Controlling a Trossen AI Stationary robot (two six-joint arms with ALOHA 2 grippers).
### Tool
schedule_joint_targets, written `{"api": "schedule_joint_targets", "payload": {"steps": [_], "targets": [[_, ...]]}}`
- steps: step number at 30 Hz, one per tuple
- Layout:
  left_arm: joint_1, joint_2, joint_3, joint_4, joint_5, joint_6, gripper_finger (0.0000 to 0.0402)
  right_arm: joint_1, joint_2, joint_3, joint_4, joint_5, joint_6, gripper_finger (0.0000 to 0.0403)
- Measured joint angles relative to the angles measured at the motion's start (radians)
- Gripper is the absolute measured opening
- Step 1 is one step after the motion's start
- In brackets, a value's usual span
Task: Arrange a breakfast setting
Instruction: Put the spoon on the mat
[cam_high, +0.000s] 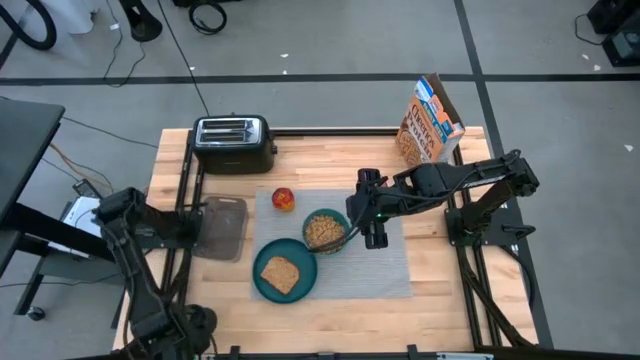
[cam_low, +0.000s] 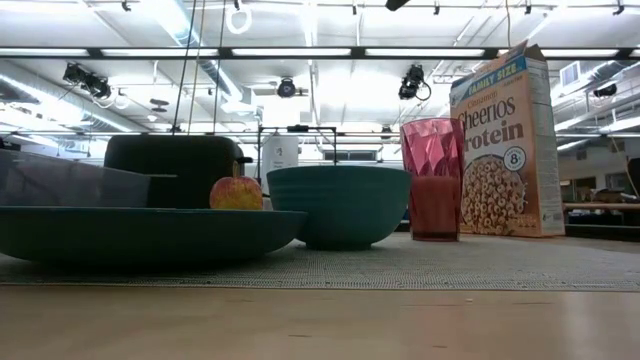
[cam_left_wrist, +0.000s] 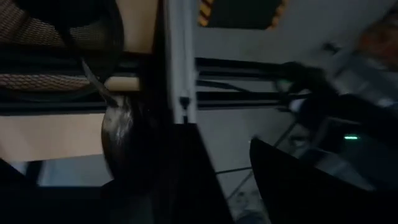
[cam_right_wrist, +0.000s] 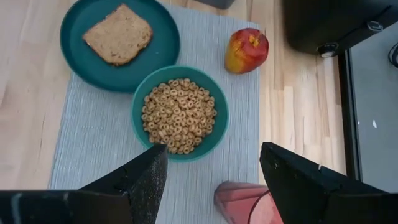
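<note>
Bare placemat lies clear beside my bowl; the cup blocks below my right gripper.

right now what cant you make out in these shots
- Pink cup: hidden under the right hand in the high view, cut by the edge in the right wrist view.
- Cereal in the bowl: hidden by its wall in the low view.
- Spoon: seen nowhere.
- Left hand: its wrist view is dark and blurred.

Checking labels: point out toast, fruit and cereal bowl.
toast slice (cam_right_wrist: 118, 34), right wrist view, centre of the slice's top face.
fruit (cam_right_wrist: 247, 51), right wrist view, middle of its red skin.
bowl (cam_right_wrist: 219, 118), right wrist view, teal rim beside the cereal.
</note>
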Motion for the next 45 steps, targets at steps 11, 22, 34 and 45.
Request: {"api": "schedule_joint_targets", "payload": {"steps": [11,22,34,45], "targets": [[0.007,0.022,0.006,-0.204,0.015,0.086,0.0189,0.0,0.0,0.0,-0.027,0.006,0.0,0.0261],[0.041,0.019,0.11,-0.329,-0.084,0.335,0.0189,-0.001,0.0,0.0,-0.055,0.031,0.001,0.0261],[-0.075,0.019,0.106,-0.317,-0.153,0.52,0.0189,-0.002,0.0,0.0,-0.066,0.035,0.042,0.0261],[0.007,0.047,0.105,-0.301,-0.128,0.503,0.0189,-0.002,0.001,0.0,-0.075,0.034,0.051,0.0261]]}}
